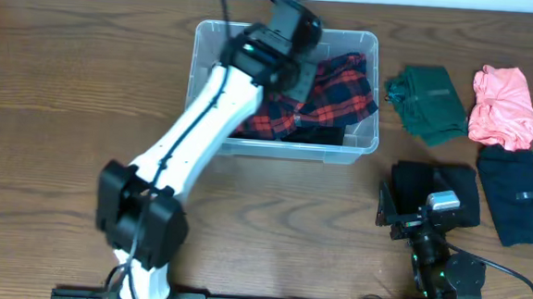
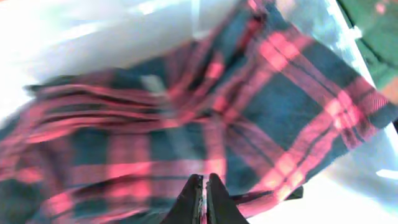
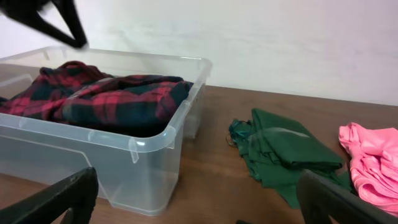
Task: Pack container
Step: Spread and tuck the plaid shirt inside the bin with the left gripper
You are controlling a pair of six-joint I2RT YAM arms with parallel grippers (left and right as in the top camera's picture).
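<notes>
The container (image 3: 149, 165) holds plaid cloth (image 3: 106, 96) — green cloth (image 3: 283, 149), pink cloth (image 3: 373, 162) lie beside.

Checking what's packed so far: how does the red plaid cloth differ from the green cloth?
The red plaid cloth is checked red and dark; the green cloth is plain. The red plaid cloth lies inside the container; the green cloth lies on the table beside it. Both are loosely bunched fabric.

You have a wooden surface (image 1: 65, 109). At its back stands the container (image 1: 340, 154). To the container's right lie a green cloth (image 1: 429, 104) and a pink cloth (image 1: 503, 106). Nearer you lie a navy cloth (image 1: 516, 194) and a black cloth (image 1: 464, 180), side by side.
</notes>
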